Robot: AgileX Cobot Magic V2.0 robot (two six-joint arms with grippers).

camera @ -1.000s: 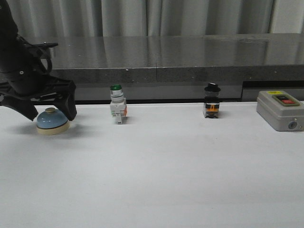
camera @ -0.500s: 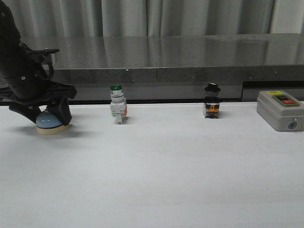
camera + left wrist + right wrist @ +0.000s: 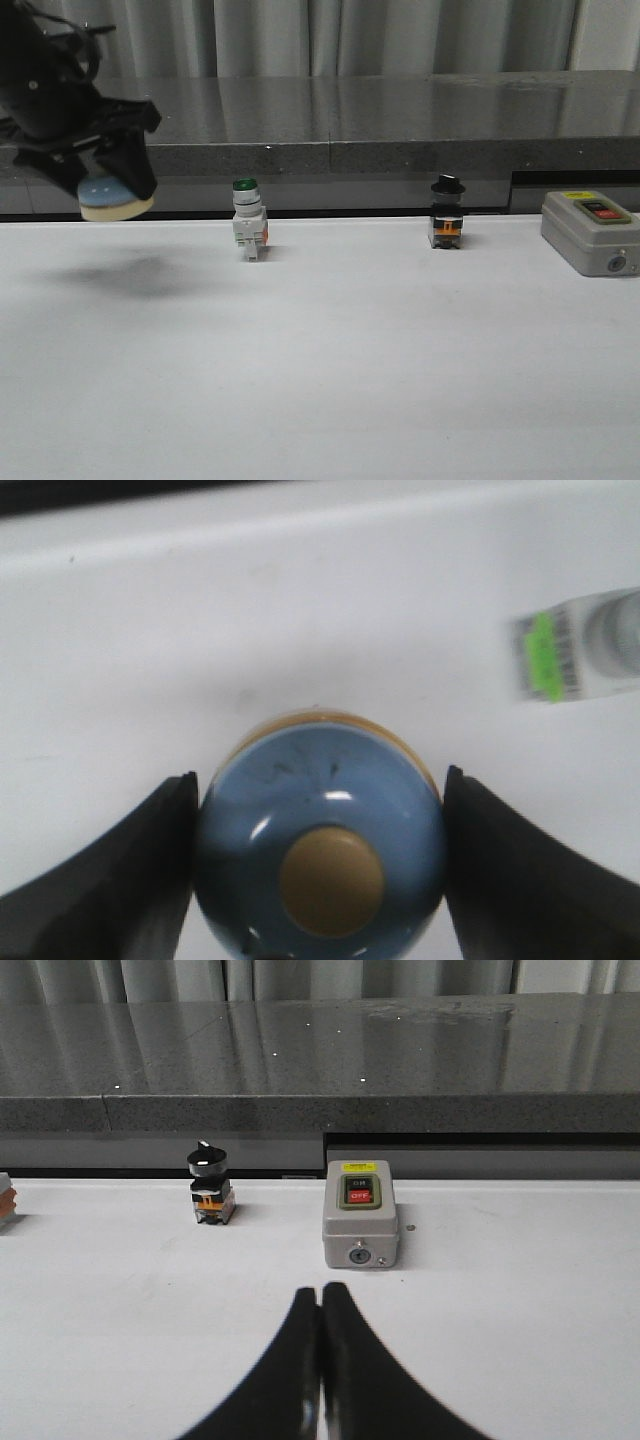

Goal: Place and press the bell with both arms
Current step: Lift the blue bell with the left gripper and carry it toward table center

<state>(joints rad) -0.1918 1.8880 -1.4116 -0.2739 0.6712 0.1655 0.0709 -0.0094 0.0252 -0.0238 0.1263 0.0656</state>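
Observation:
The light-blue bell with its cream base hangs in the air at the far left of the front view, above its shadow on the white table. My left gripper is shut on it. In the left wrist view the black fingers press both sides of the blue dome of the bell, with the cream button between them, where the left gripper closes. My right gripper shows only in the right wrist view, shut and empty over the table.
A green-capped white switch, a black-capped switch and a grey ON/OFF box stand in a row along the table's far side. A dark stone ledge runs behind them. The grey box lies just ahead of the right gripper.
The left gripper closed round the bell on the table and has lifted it well above the surface. Nothing else moved.

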